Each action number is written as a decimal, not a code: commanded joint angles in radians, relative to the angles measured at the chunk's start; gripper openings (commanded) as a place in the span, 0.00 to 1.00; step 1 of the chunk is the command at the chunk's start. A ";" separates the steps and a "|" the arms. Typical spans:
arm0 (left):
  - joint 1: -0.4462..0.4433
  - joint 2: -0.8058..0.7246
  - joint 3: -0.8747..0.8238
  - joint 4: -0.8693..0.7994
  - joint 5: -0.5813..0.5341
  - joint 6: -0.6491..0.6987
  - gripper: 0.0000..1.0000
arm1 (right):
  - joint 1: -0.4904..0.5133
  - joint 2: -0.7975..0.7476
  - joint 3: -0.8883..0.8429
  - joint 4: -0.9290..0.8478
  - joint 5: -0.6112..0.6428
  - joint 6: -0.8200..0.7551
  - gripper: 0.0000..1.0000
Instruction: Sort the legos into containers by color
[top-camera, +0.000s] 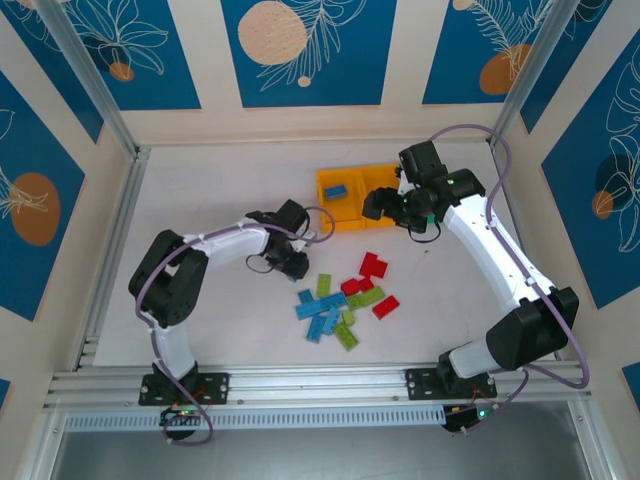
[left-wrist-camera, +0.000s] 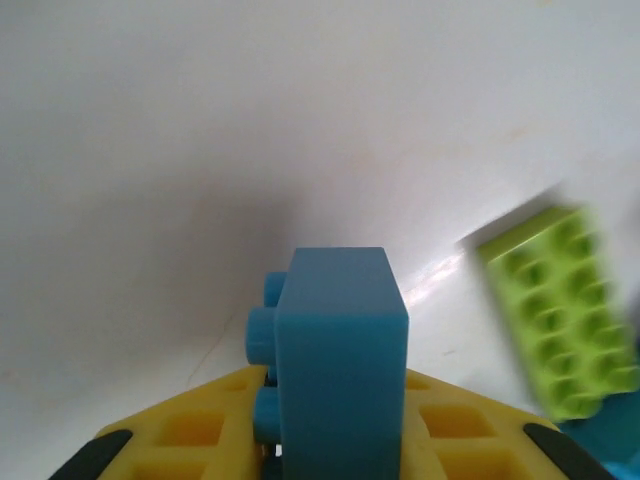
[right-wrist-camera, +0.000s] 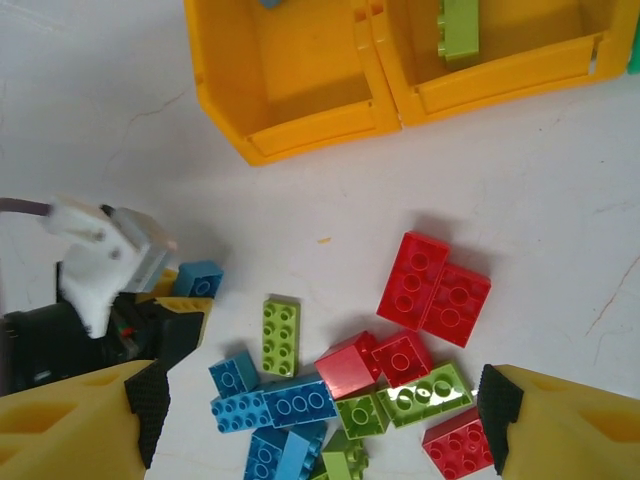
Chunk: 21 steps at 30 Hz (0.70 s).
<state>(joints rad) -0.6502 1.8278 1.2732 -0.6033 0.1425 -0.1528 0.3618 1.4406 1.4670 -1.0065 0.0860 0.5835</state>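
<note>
My left gripper (top-camera: 292, 264) is shut on a blue lego (left-wrist-camera: 340, 360), held on edge between its yellow fingers (left-wrist-camera: 190, 435) just above the table, left of the pile. The same gripper (right-wrist-camera: 185, 300) and blue lego (right-wrist-camera: 200, 277) appear in the right wrist view. Loose red (right-wrist-camera: 415, 275), lime green (right-wrist-camera: 281, 335) and blue (right-wrist-camera: 300, 400) legos lie in a pile (top-camera: 345, 300). My right gripper (right-wrist-camera: 320, 440) hangs open above the containers (top-camera: 340, 195). The left orange-yellow bin (right-wrist-camera: 290, 110) holds a blue lego (top-camera: 335, 190); the middle one (right-wrist-camera: 500, 80) holds a lime lego (right-wrist-camera: 458, 25).
A sliver of the green bin (right-wrist-camera: 635, 55) shows at the right edge, mostly hidden under my right arm (top-camera: 480, 230) from above. A lime lego (left-wrist-camera: 565, 310) lies just right of my left gripper. Bare white table (top-camera: 220, 190) stretches left of the bins.
</note>
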 joint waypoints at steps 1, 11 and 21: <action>-0.007 -0.069 0.159 0.105 0.052 -0.095 0.21 | 0.013 -0.040 0.005 0.020 0.009 0.057 0.83; 0.014 0.380 0.761 0.127 -0.178 -0.071 0.14 | 0.021 -0.082 -0.039 0.038 0.034 0.109 0.83; 0.015 0.482 0.972 0.091 -0.195 -0.076 0.49 | 0.028 -0.114 -0.088 0.023 0.066 0.148 0.84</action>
<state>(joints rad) -0.6434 2.3661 2.1845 -0.4992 -0.0383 -0.2199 0.3832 1.3575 1.4040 -0.9695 0.1318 0.6979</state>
